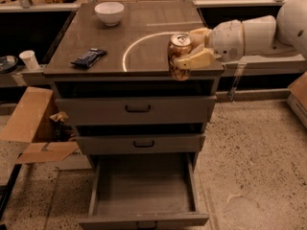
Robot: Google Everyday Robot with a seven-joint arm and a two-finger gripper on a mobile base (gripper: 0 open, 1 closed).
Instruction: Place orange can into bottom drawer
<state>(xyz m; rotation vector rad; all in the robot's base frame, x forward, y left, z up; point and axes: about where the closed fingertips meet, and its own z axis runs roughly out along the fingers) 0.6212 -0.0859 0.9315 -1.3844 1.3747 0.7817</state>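
The orange can (179, 56) is upright in my gripper (188, 51), held in the air over the front right edge of the cabinet top. The cream fingers (195, 60) are shut around the can's right side. The white arm reaches in from the right. The bottom drawer (144, 186) is pulled open below, a wide grey box with a bare flat floor and a small dark handle at its front. The can is well above the drawer and slightly to the right of its middle.
A white bowl (109, 12) and a dark flat packet (88, 57) lie on the cabinet top (144, 28). Two shallower drawers (138, 109) with black handles are closed above the open one. A cardboard box (33, 128) lies on the floor at left, a white cup (29, 59) beside the cabinet.
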